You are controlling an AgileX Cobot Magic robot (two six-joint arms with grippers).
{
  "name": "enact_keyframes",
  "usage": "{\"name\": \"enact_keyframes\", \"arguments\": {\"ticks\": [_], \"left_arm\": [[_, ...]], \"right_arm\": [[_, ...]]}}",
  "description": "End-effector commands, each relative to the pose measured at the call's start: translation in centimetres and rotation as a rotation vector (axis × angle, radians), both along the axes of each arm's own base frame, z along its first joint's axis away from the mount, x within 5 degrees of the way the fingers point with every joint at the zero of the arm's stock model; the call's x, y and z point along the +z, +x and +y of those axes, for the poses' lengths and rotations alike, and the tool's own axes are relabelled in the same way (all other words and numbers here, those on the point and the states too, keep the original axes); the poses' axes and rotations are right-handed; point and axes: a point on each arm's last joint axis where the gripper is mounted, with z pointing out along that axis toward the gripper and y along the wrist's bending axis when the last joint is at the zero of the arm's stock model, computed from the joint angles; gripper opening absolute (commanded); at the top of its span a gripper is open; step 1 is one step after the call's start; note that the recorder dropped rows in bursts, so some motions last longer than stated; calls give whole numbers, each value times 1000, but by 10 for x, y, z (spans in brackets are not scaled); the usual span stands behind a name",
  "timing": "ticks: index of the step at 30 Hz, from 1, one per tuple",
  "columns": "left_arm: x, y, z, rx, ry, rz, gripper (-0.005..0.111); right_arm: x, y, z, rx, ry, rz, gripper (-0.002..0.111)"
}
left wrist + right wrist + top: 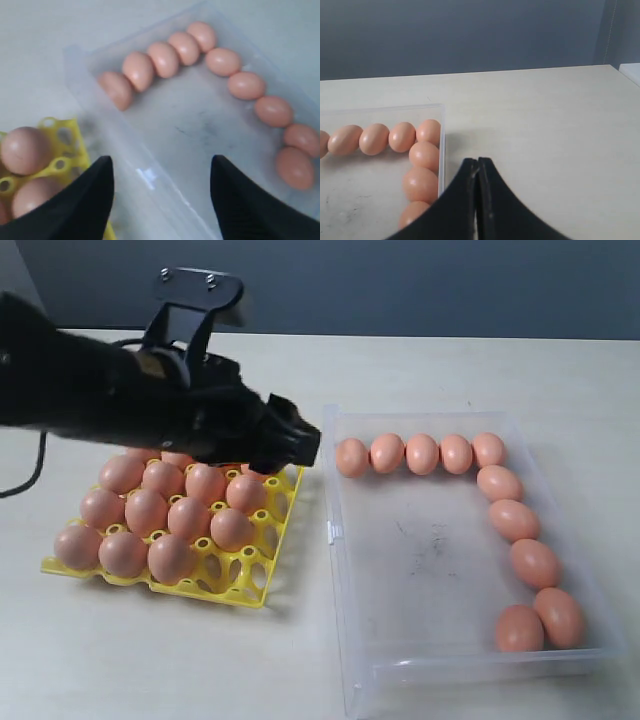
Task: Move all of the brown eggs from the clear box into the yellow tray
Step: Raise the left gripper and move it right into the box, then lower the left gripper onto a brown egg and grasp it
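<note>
- Ten matte orange-brown eggs [514, 520] lie in the shallow rectangular clear plastic box [430, 560], lined along its far and right walls.
- More such eggs fill cups of the square yellow plastic tray [245, 577], just left of the box on the pale table [150, 660].
- The black left pincer [300, 445], open and empty, hangs over the tray's corner nearest the box.
- The right pincer [478, 165] is closed on nothing, above the table beside the box.
</note>
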Motion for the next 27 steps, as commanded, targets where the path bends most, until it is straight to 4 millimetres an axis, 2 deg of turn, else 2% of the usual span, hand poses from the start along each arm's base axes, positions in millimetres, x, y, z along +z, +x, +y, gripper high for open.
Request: {"name": "enact_keyframes", "arguments": {"ticks": [1,4,6,10,14,17,21,27], "left_arm": [[10,10,-32,-193,-111,155,55],[6,18,-58,-341,-248,247,55],[-2,27,-68,-346,-298,300,55],[-38,41,-85,-343,-278,399,55],[-72,35,-108,-411,-259,529,55],[-90,28,-127,-446,-233,567,55],[-103,22,-150,-488,-212,575,55],[-112,29,-170,-439,-175,506,55]], "right_arm": [[0,0,0,1,-6,-9,-1],[0,0,0,1,-6,-9,-1],[0,0,0,1,-6,-9,-1],[0,0,0,1,-6,-9,-1],[0,0,0,1,-6,-9,-1],[0,0,0,1,-6,-9,-1],[0,0,0,1,-6,-9,-1],[0,0,0,1,-6,-9,-1]]}}
